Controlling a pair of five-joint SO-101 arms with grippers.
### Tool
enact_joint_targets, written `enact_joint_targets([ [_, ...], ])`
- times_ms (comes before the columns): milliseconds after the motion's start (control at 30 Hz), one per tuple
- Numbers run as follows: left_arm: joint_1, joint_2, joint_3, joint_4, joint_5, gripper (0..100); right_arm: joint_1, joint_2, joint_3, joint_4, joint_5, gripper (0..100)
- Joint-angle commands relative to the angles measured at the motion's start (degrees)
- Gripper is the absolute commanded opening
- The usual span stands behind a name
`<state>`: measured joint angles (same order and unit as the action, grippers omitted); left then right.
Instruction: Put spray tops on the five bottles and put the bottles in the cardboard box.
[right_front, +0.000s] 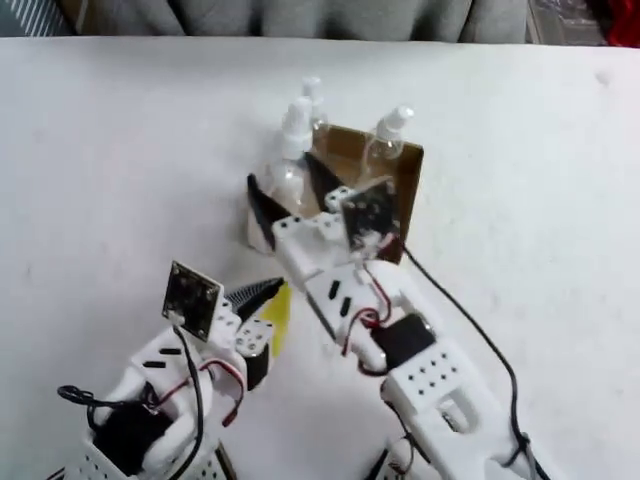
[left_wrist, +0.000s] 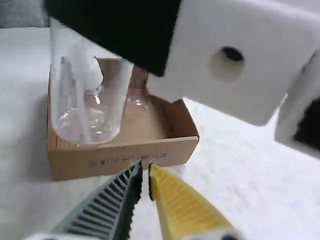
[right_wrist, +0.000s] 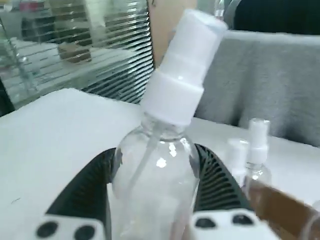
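Observation:
My right gripper (right_front: 282, 172) is shut on a clear bottle (right_front: 290, 165) with a white spray top (right_wrist: 180, 75), held upright at the left end of the cardboard box (right_front: 408, 170). The black fingers (right_wrist: 92, 182) press both sides of the bottle (right_wrist: 152, 175). In the left wrist view the held bottle (left_wrist: 85, 107) hangs above the box (left_wrist: 120, 157). More capped bottles (right_front: 385, 135) stand in the box. My left gripper (right_front: 274, 294) is shut on nothing, its black and yellow fingers (left_wrist: 175, 200) together, on the table just in front of the box.
The right arm's white body (right_front: 350, 290) lies beside the left gripper. Two capped bottles (right_wrist: 255, 155) stand behind the held one. White table (right_front: 120, 150) spreads open on the left and right. A grey fabric edge runs along the back.

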<state>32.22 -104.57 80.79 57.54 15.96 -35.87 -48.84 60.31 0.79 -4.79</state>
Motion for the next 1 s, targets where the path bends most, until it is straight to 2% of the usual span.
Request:
enact_joint_targets([
  [0, 0.22, -0.57, -1.85, -0.26, -0.70, 2, -2.33, 1.54, -4.22, -0.84, -4.31, 1.5],
  [167, -0.57, -0.57, 2.20, -3.43, -0.70, 2, -4.88, 1.45, -6.15, 7.34, -5.71, 1.5],
  [367, -7.43, -0.57, 6.24, -10.02, -0.79, 2, -4.44, 1.45, -12.57, 25.10, -5.80, 1.5],
  [467, -9.89, -0.57, 8.79, -13.63, -0.79, 2, -4.44, 1.45, -14.77, 30.46, -5.80, 1.5],
  [600, -11.21, -0.57, 11.34, -17.23, -0.79, 2, -4.44, 1.45, -15.56, 31.78, -5.80, 1.5],
  [800, -11.03, -0.57, 11.78, -17.41, -0.79, 2, -4.26, 1.45, -15.65, 31.34, -5.80, 1.5],
  [967, -11.12, -0.57, 13.71, -17.32, -1.49, 2, -0.40, 1.36, -17.85, 31.69, -5.80, 1.5],
])
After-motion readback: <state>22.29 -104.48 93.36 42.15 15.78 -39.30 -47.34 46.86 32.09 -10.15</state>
